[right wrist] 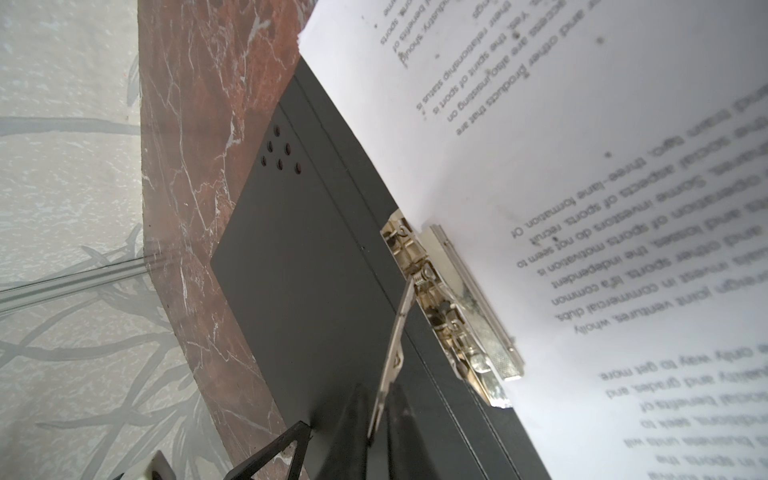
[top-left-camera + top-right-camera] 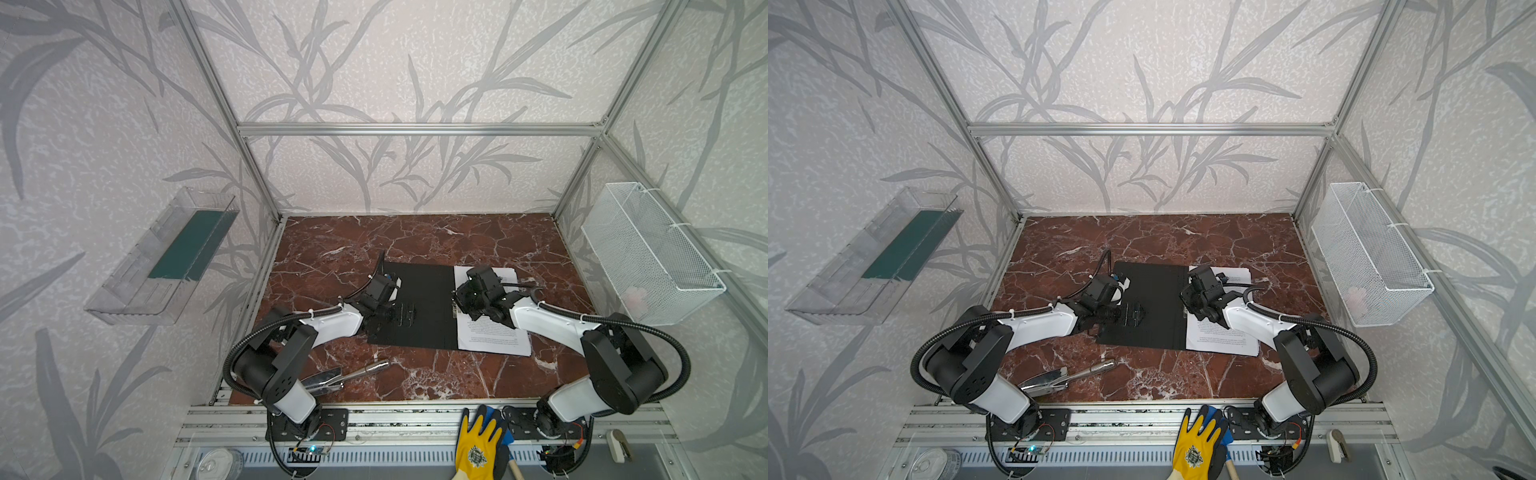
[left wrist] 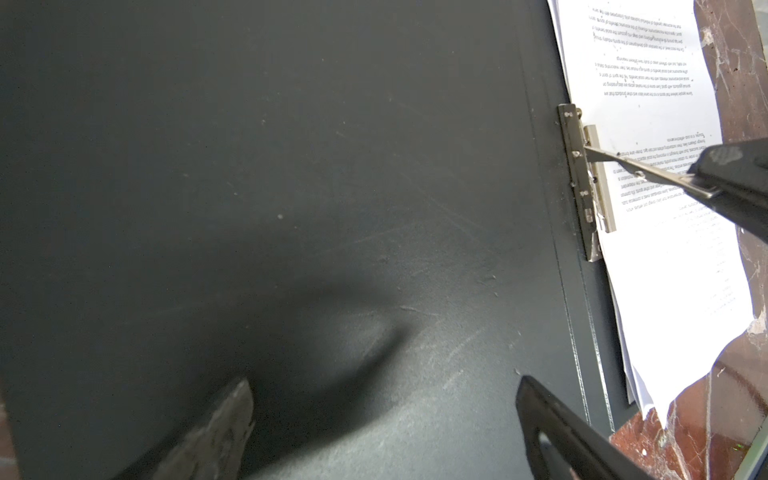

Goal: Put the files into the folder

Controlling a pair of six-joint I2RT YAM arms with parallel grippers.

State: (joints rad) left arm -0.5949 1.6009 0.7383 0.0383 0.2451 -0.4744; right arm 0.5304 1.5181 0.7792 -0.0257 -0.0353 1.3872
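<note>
Yellow glove (image 2: 478, 440) fabric on the front rail and a chrome plier-like tool (image 2: 345, 376) on the marble table (image 2: 415, 237) lie nearer the camera than the folder (image 2: 428, 291), both well clear of it. The folder lies open and flat, black inside up. The left gripper (image 3: 384, 384) hangs wide open over its left flap, holding nothing. On the folder's right half the files (image 2: 494, 336) sit as one stack, their inner edge under the metal clip (image 1: 457, 307). The clip's lever (image 1: 395, 345) is lifted and pinched in the closed right gripper (image 3: 708, 183). I judge the sheets placed; pressing the lever down and shutting the cover are left. The paper hides the right flap's outer edge. Beyond the folder, bare marble runs to the back wall (image 2: 415, 178), giving ample room.
</note>
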